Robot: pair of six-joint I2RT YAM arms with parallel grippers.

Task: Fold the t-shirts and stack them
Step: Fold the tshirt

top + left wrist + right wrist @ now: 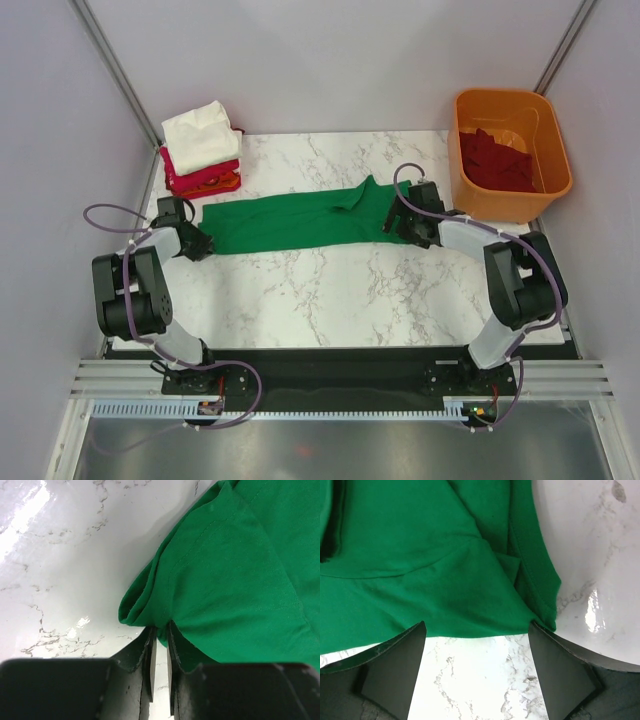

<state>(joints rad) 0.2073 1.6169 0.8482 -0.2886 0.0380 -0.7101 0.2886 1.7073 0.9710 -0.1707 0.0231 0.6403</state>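
Note:
A bright green t-shirt [300, 222] lies folded into a long band across the marble table [330, 300]. My left gripper [200, 243] is at its left end, shut on a pinch of the green cloth [210, 580]. My right gripper [397, 228] is at the shirt's right end, jaws wide open, with the green cloth's edge [445, 580] lying just beyond the fingers [400, 665]. A stack of folded shirts [203, 150], cream-white on top of red and orange, sits at the back left. A dark maroon shirt [495, 160] lies in the orange tub [553, 140].
The orange tub stands at the back right corner, just behind my right arm. Grey walls close in on both sides. The folded stack is close behind my left gripper.

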